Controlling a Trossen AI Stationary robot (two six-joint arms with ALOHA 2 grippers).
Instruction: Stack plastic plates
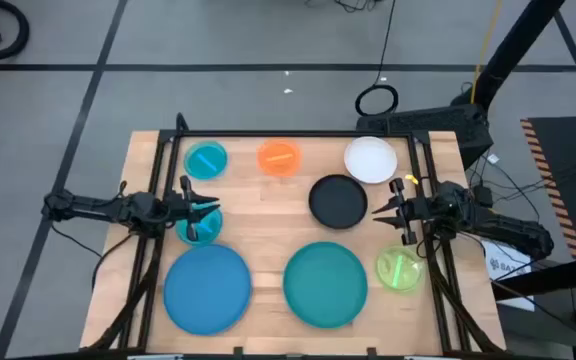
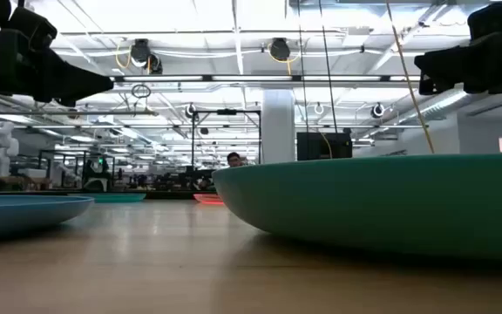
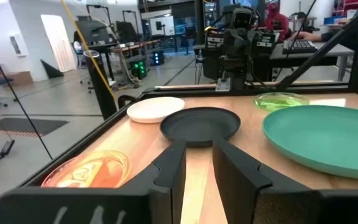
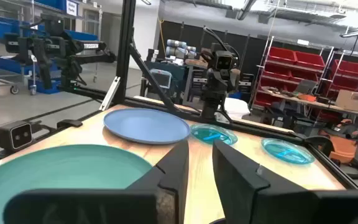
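Observation:
Several plastic plates lie flat on the wooden table [image 1: 268, 225]: a small cyan one [image 1: 206, 160], orange [image 1: 279, 157], white [image 1: 371, 160], black [image 1: 338, 200], a second cyan one [image 1: 196, 230], large blue [image 1: 207, 288], large teal [image 1: 325, 284] and lime green [image 1: 399, 269]. My left gripper [image 1: 208, 208] is open, above the second cyan plate's far rim, pointing toward the black plate [image 3: 201, 123]. My right gripper [image 1: 383, 212] is open beside the black plate's right rim, above the table, pointing toward the table's left.
A black metal frame [image 1: 298, 134] borders the table's far, left and right sides. Bare wood lies in the middle between the black, blue and teal plates. In the low view the teal plate [image 2: 382, 205] fills the near right and the blue one [image 2: 24, 209] lies at the left.

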